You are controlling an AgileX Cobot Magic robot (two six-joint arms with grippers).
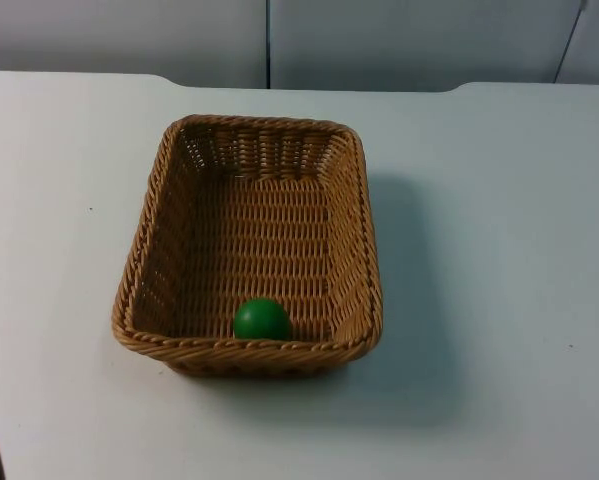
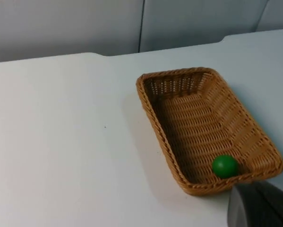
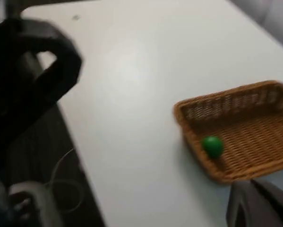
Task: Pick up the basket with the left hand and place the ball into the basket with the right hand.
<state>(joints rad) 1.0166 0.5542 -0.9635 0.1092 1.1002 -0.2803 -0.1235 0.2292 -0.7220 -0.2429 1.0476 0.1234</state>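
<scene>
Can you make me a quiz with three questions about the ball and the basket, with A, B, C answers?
1. Where is the ball?
A. inside the basket
B. on the table beside it
C. in a gripper

2. What colour is the ball?
A. red
B. green
C. yellow

3. How is the basket sitting?
A. tipped over
B. upside down
C. flat on the table, open side up

Answers: 1 A, the ball lies on the woven floor by one short wall. 2 B, it is plainly green. 3 C, its rim faces up and its base rests on the table.
</scene>
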